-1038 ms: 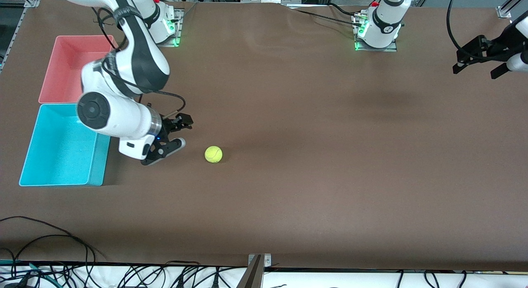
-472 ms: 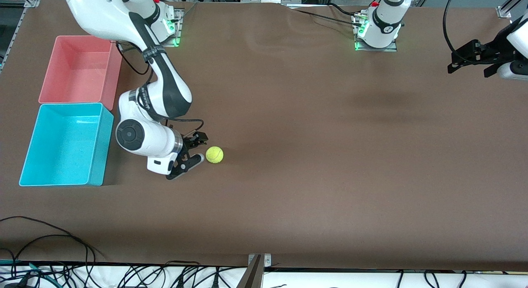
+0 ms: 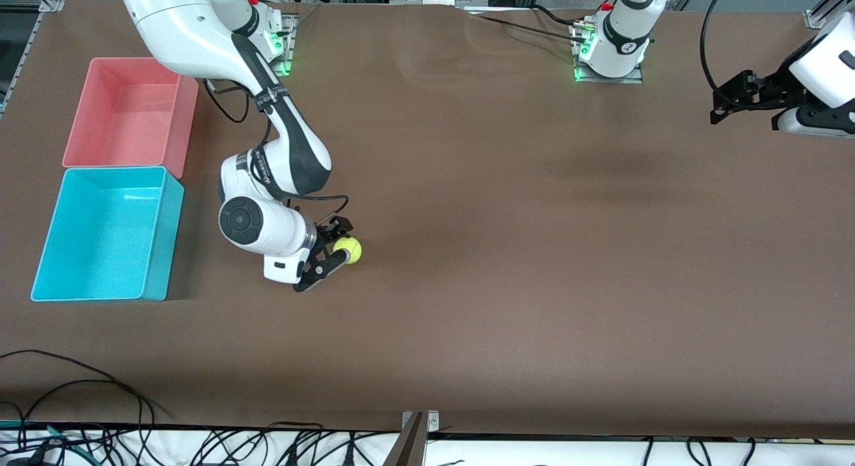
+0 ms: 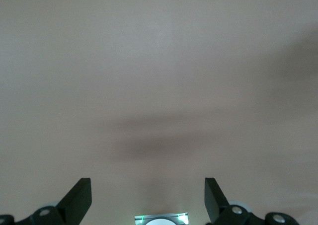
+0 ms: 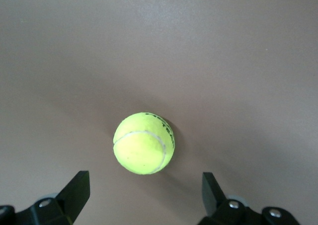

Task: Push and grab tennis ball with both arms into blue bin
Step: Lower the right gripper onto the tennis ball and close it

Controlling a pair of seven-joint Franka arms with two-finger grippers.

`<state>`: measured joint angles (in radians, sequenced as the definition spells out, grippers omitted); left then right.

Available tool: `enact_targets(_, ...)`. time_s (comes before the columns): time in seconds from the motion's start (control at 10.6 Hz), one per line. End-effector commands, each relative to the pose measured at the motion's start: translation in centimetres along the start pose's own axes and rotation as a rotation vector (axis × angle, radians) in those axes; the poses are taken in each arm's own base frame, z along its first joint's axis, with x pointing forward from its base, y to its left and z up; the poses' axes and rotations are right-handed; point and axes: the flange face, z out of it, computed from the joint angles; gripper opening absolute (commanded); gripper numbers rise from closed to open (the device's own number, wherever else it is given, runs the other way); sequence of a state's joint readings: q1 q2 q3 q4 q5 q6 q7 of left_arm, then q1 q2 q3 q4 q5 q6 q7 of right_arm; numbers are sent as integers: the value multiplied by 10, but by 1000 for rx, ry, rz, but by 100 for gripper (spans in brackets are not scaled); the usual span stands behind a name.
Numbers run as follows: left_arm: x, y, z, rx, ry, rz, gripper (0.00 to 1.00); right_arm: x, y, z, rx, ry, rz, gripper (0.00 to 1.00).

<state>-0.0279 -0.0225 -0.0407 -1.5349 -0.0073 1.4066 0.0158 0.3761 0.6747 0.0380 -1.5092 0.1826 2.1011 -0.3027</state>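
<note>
Front view: the tennis ball (image 3: 349, 250) lies on the brown bench (image 3: 507, 266), toward the right arm's end. It is well apart from the blue bin (image 3: 100, 234), which sits nearer the camera than the pink bin (image 3: 127, 112) and touches it. The right tool (image 3: 334, 251) is still above the ball, fingers spread, not yet on either side of it and not clenched on it. The left tool (image 3: 745, 99) hangs over the left arm's end of the bench, released; that arm waits.

Left wrist view: the left tool's fingertips (image 4: 79, 197) stand wide apart over bare bench, holding nothing.

Right wrist view: the ball (image 5: 144, 143) sits just ahead of the gap between the right tool's fingertips (image 5: 77, 187), which do not yet touch it.

Handling, as a judgement: the ball is light, springy and felt-covered, so it grips well but rolls freely when nudged. Take hold across its widest part, with the fingers centred on it.
</note>
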Motion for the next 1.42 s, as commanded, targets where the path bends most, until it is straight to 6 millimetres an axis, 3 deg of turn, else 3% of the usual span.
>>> enact_targets(0.0, 4, 3, -7, 38, -8, -1, 100, 5, -12, 19, 0, 12, -21, 100)
enact_targets(0.09, 4, 3, -7, 38, -8, -1, 100, 7, -18, 29, -8, 29, -29, 100)
enact_targets(0.38, 4, 6, -7, 39, -6, 4, 100, 9, -15, 37, -18, 53, -28, 100)
enact_targets(0.76, 4, 0, -8, 36, -4, 1, 100, 6, -10, 64, -28, 64, -32, 100)
enact_targets(1.04, 5, 1, -7, 35, -3, 0, 100, 5, -18, 82, -33, 68, -31, 100)
enact_targets(1.32, 5, 0, -7, 34, -5, -5, 100, 3, -19, 84, -34, 63, -32, 85)
